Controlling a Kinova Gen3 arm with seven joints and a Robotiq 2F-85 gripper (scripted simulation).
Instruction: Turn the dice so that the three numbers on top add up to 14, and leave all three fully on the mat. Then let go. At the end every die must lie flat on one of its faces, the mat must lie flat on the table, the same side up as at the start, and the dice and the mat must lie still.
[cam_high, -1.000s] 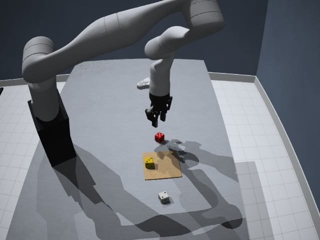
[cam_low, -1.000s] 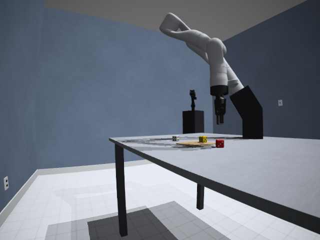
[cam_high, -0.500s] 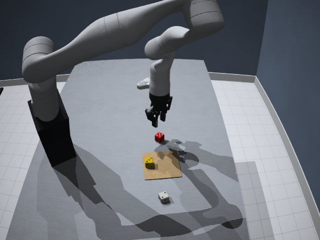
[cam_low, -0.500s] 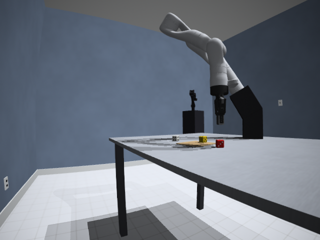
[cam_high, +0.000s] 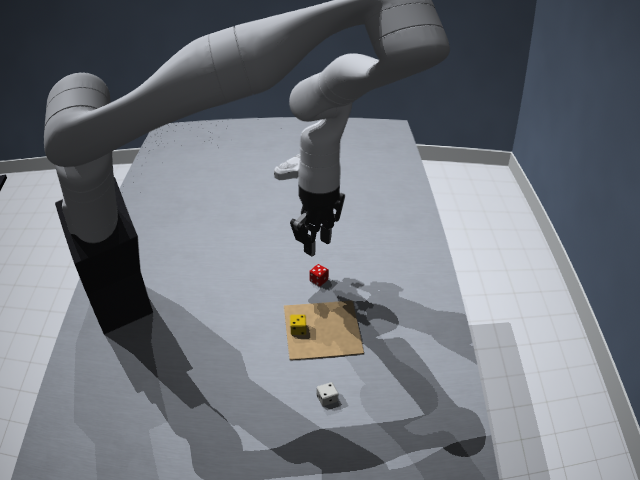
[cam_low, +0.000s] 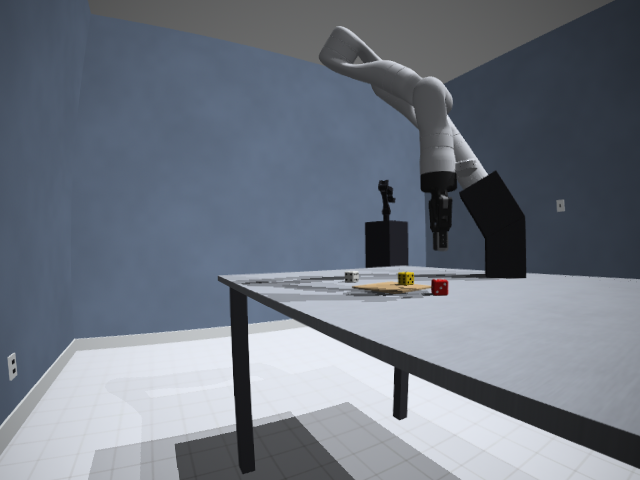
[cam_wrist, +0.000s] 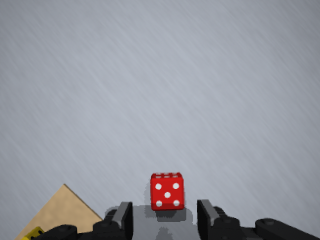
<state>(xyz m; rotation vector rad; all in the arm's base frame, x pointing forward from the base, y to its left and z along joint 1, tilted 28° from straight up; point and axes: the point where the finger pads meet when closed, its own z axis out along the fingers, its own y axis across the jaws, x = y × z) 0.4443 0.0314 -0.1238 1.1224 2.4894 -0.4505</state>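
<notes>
Claw (cam_high: 317, 249) (cam_low: 439, 250) (cam_wrist: 165, 215) btm cut off, wrist view — yellow die (cam_high: 298, 324) (cam_low: 405, 278) (cam_wrist: 34, 233) mostly too.
</notes>
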